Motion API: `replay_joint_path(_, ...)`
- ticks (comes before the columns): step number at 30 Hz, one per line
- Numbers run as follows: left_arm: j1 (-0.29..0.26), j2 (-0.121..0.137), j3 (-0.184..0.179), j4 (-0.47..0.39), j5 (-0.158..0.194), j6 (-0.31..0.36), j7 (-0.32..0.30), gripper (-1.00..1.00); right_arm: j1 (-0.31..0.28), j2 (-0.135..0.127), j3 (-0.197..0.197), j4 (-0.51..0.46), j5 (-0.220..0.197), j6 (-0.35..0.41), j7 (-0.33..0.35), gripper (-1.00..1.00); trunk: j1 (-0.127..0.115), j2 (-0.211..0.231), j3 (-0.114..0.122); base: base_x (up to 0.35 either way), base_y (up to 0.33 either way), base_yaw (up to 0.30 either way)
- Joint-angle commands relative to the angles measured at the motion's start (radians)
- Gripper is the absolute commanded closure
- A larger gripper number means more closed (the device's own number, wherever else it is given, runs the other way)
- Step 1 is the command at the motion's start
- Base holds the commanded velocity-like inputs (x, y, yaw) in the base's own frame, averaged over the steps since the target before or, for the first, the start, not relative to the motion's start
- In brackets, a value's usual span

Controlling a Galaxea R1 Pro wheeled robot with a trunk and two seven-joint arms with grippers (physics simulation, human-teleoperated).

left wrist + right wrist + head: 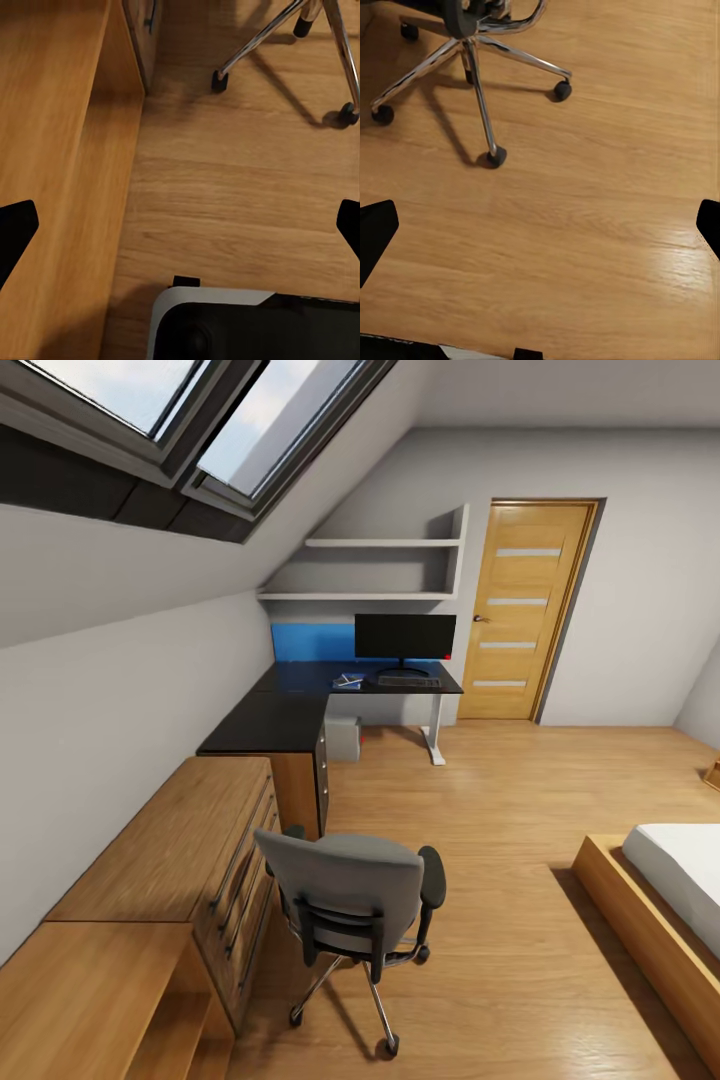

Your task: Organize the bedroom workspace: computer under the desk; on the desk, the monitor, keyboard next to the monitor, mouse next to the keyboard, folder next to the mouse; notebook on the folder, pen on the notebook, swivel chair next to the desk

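My left gripper and right gripper hang spread wide, empty, over plank floor. Swivel chair at twelve o'clock; desk with monitor at twelve.

Light wood plank floor runs under plain grey walls and a sloped ceiling with a dark-framed skylight showing bright sky. Two white wall shelves sit in the far corner beside a wooden door with frosted strips. A light wooden drawer chest lines the left wall; a wood-framed bed with white mattress stands right.
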Motion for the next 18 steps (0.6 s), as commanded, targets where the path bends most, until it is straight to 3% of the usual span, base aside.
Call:
replay_joint_path(1,-0.001,-0.001,-0.005,-0.001,0.006,0.000,0.003,-1.00,-0.001,-0.001,0.009,-0.001,-0.006,-0.001,-0.005,-1.00,0.004,-0.009,-0.005,0.000,0.000,0.000)
replay_joint_path(11,-0.001,-0.002,-0.005,-0.036,0.006,0.055,0.004,-1.00,-0.001,-0.004,0.005,-0.002,-0.011,-0.002,-0.006,-1.00,0.043,-0.079,-0.037,0.000,0.000,-0.025)
replay_joint_path(12,-0.001,-0.036,-0.005,-0.169,0.004,0.168,0.032,-1.00,-0.003,-0.008,0.004,-0.017,-0.011,0.002,-0.008,-1.00,0.047,-0.086,-0.040,0.000,0.000,0.000)
replay_joint_path(14,-0.001,-0.043,-0.006,-0.230,0.004,0.270,0.038,-1.00,-0.006,-0.008,0.004,-0.028,-0.011,0.007,-0.012,-1.00,0.054,-0.100,-0.046,0.000,0.000,0.000)
replay_joint_path(15,0.000,-0.049,-0.006,-0.356,0.004,0.503,0.043,-1.00,-0.017,-0.005,0.004,-0.077,-0.011,0.062,-0.043,-1.00,0.058,-0.107,-0.049,0.000,0.000,0.000)
replay_joint_path(16,-0.006,-0.051,-0.006,-0.393,0.004,0.594,0.044,-1.00,-0.034,-0.004,0.003,-0.127,-0.010,0.111,-0.068,-1.00,0.062,-0.114,-0.052,0.000,0.000,0.000)
replay_joint_path(18,-0.030,-0.060,-0.006,-0.413,0.004,0.649,0.044,-1.00,-0.054,-0.003,0.003,-0.182,-0.010,0.172,-0.093,-1.00,0.070,-0.128,-0.059,0.000,0.000,0.000)
